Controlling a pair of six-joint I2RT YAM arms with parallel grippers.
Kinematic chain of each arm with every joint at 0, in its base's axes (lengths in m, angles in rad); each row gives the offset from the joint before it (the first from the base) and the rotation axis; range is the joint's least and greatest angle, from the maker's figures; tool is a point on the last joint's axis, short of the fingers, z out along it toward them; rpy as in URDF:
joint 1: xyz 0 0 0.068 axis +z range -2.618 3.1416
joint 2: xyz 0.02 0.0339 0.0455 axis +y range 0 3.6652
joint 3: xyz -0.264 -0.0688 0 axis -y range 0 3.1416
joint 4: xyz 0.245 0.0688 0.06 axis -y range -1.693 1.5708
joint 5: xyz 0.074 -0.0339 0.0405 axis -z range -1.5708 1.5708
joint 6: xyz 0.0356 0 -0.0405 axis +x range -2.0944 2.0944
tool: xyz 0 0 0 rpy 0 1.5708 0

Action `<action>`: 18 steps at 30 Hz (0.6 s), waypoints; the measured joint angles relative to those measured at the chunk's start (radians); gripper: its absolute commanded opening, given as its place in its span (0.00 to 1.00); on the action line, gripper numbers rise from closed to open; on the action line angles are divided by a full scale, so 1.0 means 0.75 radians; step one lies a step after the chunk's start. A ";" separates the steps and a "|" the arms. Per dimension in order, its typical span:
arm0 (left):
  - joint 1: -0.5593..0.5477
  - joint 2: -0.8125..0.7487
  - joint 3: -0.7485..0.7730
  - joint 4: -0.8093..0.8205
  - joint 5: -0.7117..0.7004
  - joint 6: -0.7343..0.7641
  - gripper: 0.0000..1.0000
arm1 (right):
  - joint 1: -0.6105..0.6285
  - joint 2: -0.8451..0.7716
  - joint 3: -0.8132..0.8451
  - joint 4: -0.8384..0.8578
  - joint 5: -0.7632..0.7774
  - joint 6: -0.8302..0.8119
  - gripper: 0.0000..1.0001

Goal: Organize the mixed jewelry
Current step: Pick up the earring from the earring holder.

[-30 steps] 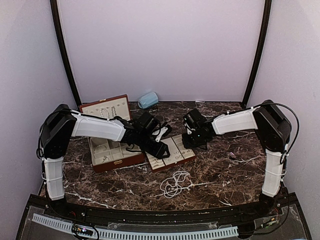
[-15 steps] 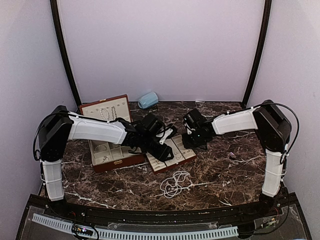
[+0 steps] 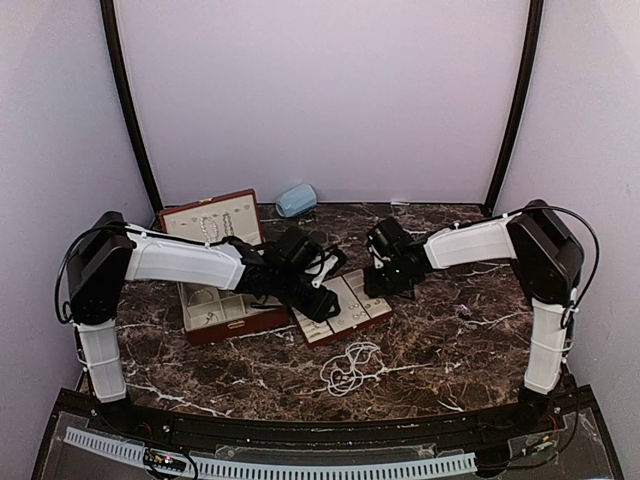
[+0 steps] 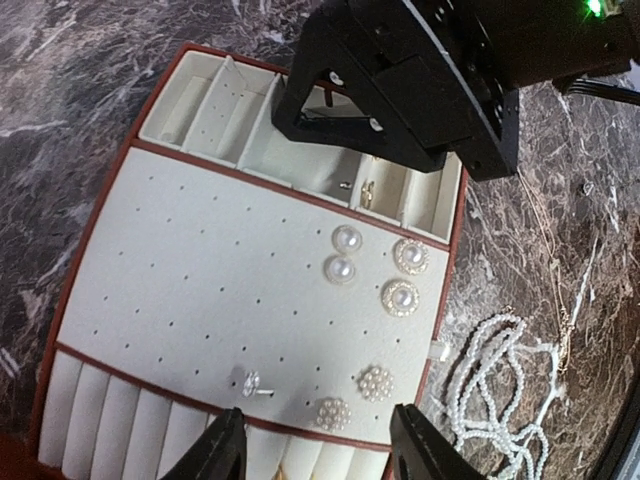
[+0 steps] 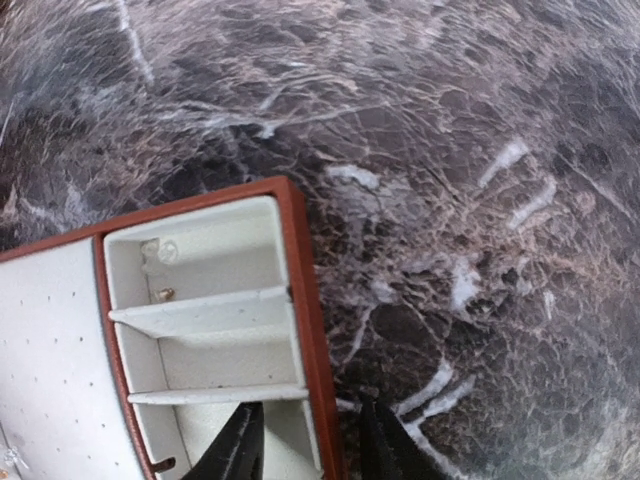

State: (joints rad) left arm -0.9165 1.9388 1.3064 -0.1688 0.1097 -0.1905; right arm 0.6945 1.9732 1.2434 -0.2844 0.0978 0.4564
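Left gripper (image 4: 320, 450) is still over the tray (image 4: 150, 270), jaws apart and empty above the pearl earrings (image 4: 402, 297). Right gripper (image 5: 312, 445), jaws apart, straddles the tray's rim; the bead strand (image 3: 350, 366) lies on the table (image 3: 450, 340) just beside.

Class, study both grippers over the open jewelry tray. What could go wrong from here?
1. The right gripper straddles the rim of the tray; lowering or closing could catch it and jolt the tray.
2. A jolt might unseat the pearl earrings lying on it.
3. The left gripper hangs open over the same tray, near the right one; they could collide.
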 measured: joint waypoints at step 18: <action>0.384 -0.458 -0.159 0.063 0.194 -0.075 0.59 | 0.116 -0.183 0.149 -0.105 -0.172 -0.188 0.45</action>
State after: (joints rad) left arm -0.6285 1.5951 1.1873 -0.1215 0.2554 -0.2470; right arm 0.7818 1.8362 1.3552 -0.3630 -0.0315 0.3153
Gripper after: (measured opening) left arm 0.590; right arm 0.469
